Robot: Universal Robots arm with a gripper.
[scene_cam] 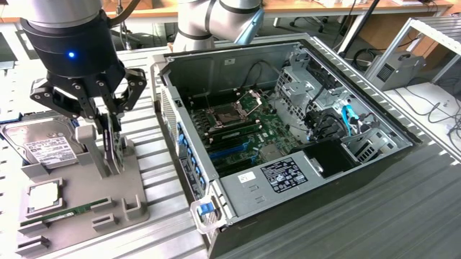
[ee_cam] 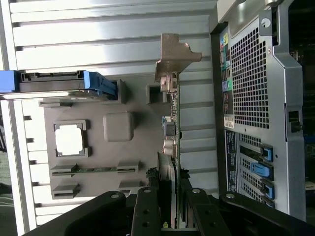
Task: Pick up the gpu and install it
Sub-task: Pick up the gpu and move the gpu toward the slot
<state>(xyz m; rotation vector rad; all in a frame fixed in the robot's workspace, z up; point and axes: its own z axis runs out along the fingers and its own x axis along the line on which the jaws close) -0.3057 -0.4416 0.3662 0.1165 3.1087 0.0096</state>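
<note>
The gpu (scene_cam: 112,150) stands on edge in a slot of the grey holder tray (scene_cam: 133,186), at the exterior view's left of the open computer case (scene_cam: 216,70). In the wrist view the gpu (ee_cam: 173,128) appears as a thin edge with its silver bracket at the far end. My gripper (scene_cam: 107,129) hangs straight over the card, with one finger on each side of its upper edge. In the wrist view the gripper (ee_cam: 172,209) has the card filling the gap between its black fingers (ee_cam: 146,211). The jaws look shut on the card, which still sits in the tray.
On the same tray lie a silver hard drive (scene_cam: 43,143), a CPU (scene_cam: 43,195) and a green RAM stick (scene_cam: 65,213). The case lies on its side with the motherboard (scene_cam: 245,135) exposed. Its rear panel (ee_cam: 256,98) is close beside the tray. Ribbed metal table all around.
</note>
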